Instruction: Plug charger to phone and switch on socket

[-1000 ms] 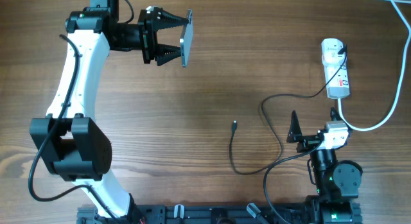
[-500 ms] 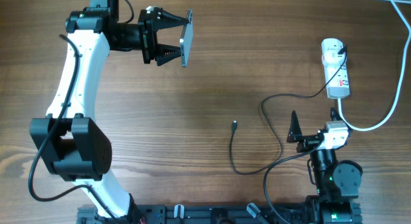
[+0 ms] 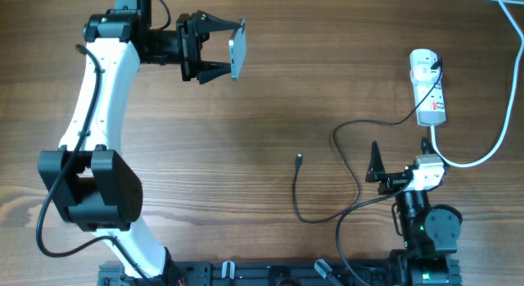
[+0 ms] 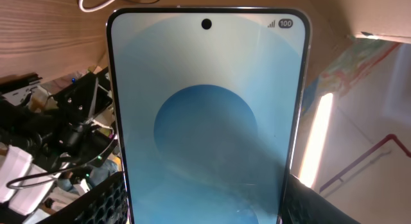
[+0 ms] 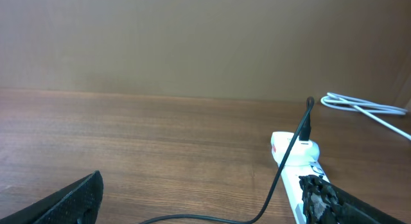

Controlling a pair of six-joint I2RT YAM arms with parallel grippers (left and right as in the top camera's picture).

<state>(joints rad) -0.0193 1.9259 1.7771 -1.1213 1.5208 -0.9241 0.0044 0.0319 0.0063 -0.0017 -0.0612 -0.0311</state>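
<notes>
My left gripper (image 3: 236,50) is shut on the phone (image 3: 237,51) and holds it above the far left of the table, seen nearly edge-on. In the left wrist view the phone (image 4: 205,115) fills the frame, turquoise-blue screen facing the camera, a finger (image 4: 103,201) on each long side. The charger's thin black cable (image 3: 348,126) runs from the socket (image 3: 428,88) in curls to its connector tip (image 3: 300,160), lying loose mid-table. My right gripper (image 3: 401,157) is open and empty below the socket. The right wrist view shows the socket (image 5: 297,161) and cable (image 5: 292,153) ahead.
A thick white cord (image 3: 494,143) loops from the socket towards the far right edge. The right arm's base (image 3: 422,224) and a black rail (image 3: 246,274) sit along the front edge. Bare wood lies between the phone and the connector tip.
The left wrist has turned a little, so the phone looks shorter and more tilted from above. The right arm, cable and socket have not moved.
</notes>
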